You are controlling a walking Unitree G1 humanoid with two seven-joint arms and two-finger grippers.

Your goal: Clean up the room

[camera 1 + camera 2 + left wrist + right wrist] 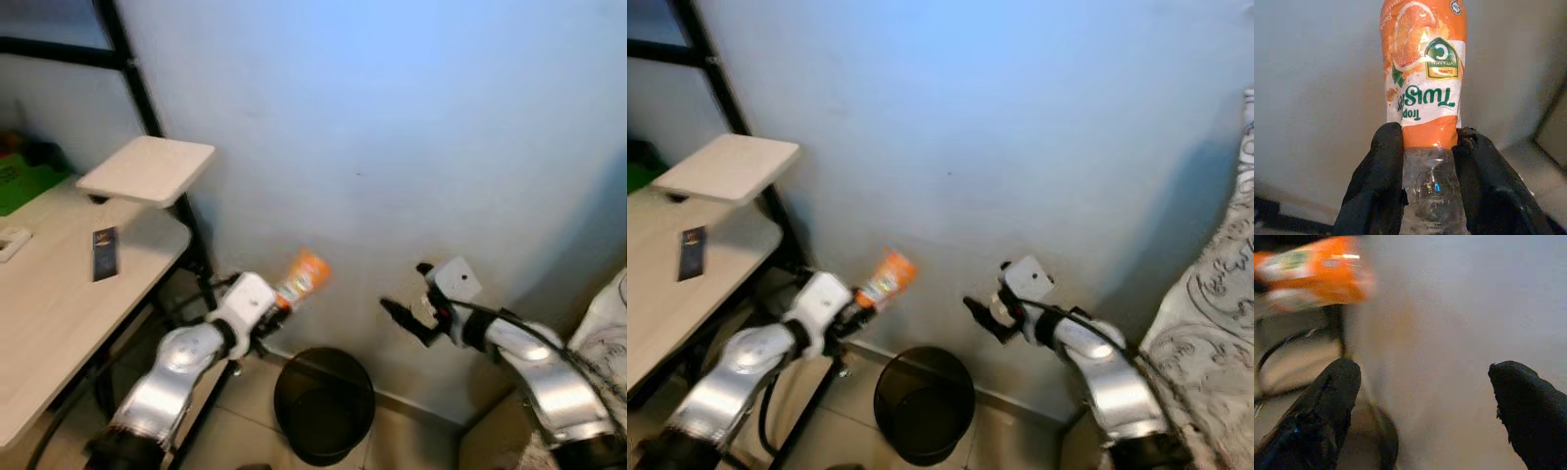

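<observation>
The left gripper (277,305) is clamped on an orange juice bottle (301,279), its two black fingers (1378,181) pressing either side of the clear, crumpled lower part just below the orange and white label. The bottle sticks out beyond the fingertips, tilted up toward the pale blue wall (392,127), and hangs in the air above and a little to the left of a round black waste bin (324,404) that stands on the tiled floor (245,426) against the foot of that wall. The bin's open mouth lies below and between the two grippers, nearer to the left one. The right gripper (407,318) is held out at about the same height on the other side of the bin, well apart from the bottle; its fingers (1327,396) are spread wide with nothing between them, and in its wrist view the blurred bottle shows beyond one fingertip. To the left of the left arm stands a light wooden desk (59,323) on a black frame, with a small raised shelf (147,168) at its far corner and a dark flat rectangular item (105,253) lying on its top. Beside the right arm is a patterned white fabric (1215,323).
</observation>
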